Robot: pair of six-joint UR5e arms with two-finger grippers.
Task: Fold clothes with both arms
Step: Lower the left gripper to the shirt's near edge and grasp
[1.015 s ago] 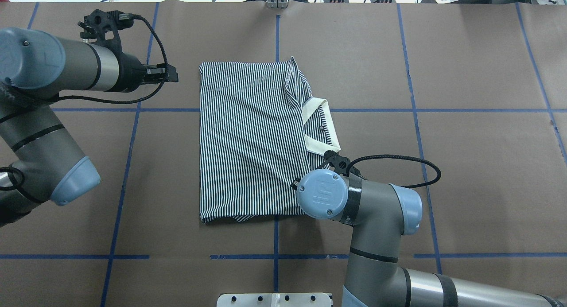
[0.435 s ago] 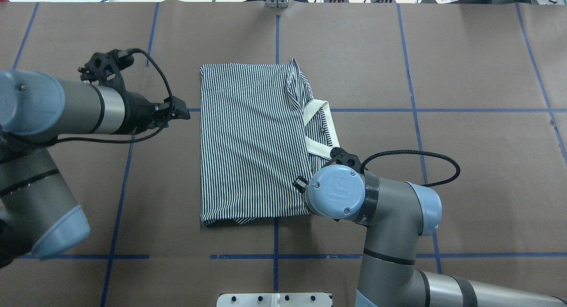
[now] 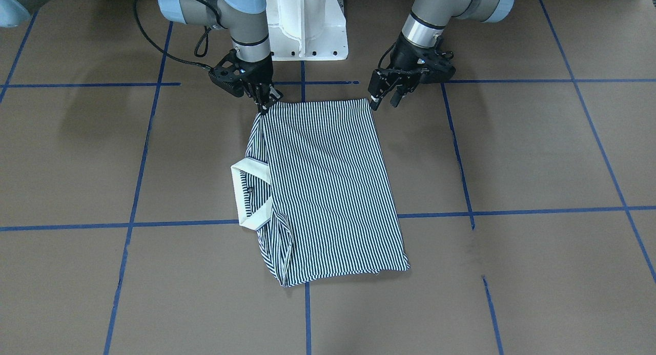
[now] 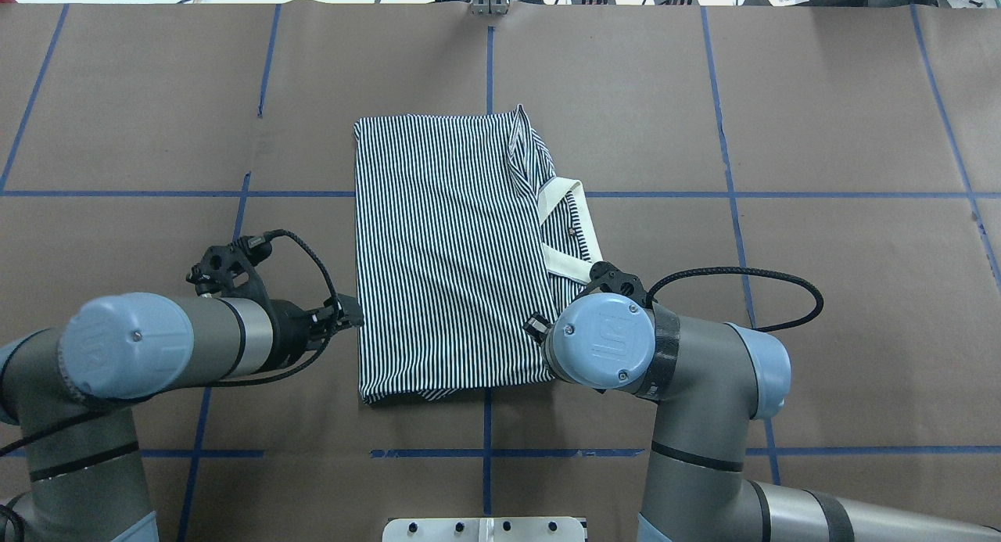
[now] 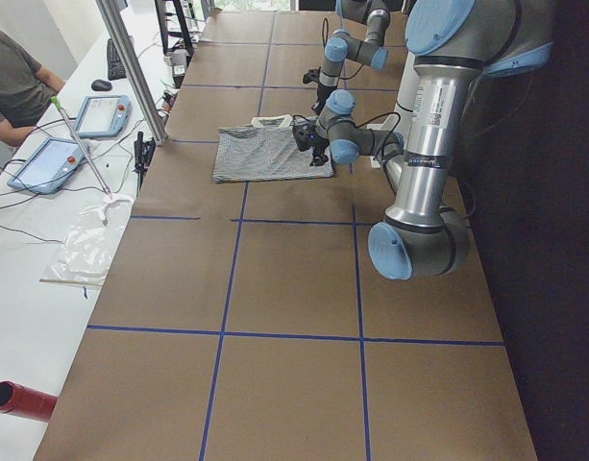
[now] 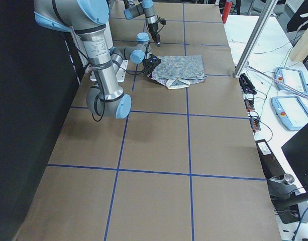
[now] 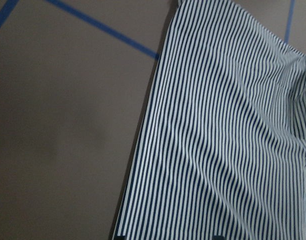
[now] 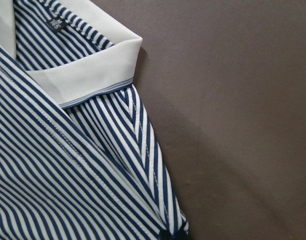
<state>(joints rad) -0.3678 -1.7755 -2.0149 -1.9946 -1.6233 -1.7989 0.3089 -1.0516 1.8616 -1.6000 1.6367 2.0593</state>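
Lies flat on the brown paper-covered table [image 3: 512, 155], straight out in front of the white pedestal base [image 3: 306, 22]: the short-sleeved polo shirt with thin navy-and-white stripes [image 3: 328, 191], already folded into a long rectangle, with the plain cream collar [image 3: 241, 191] sticking out on the base's right-arm side. Looks like the grasping step before one more fold. At the shirt corner nearest the base on the collar side, the right black pincer gripper [image 3: 264, 105], fingers pressed together and pinching the cloth edge. At the other corner near the base, the left black pincer gripper [image 3: 384, 100], fingers spread, just beside the cloth and gripping nothing. Next, probably: bring the left fingers down around their corner, close on all layers, then raise both corners together and carry that edge away from the base over the far edge, level and at one pace, to avoid a skewed fold. Hard to make out: in the overhead view the right pincer hidden under its own light-blue joint cap [image 4: 600, 340]; impossible to tell how many layers are pinched; sleeves and chest logo not visible; left wrist view somewhat blurred; both side views too small for the fingers.
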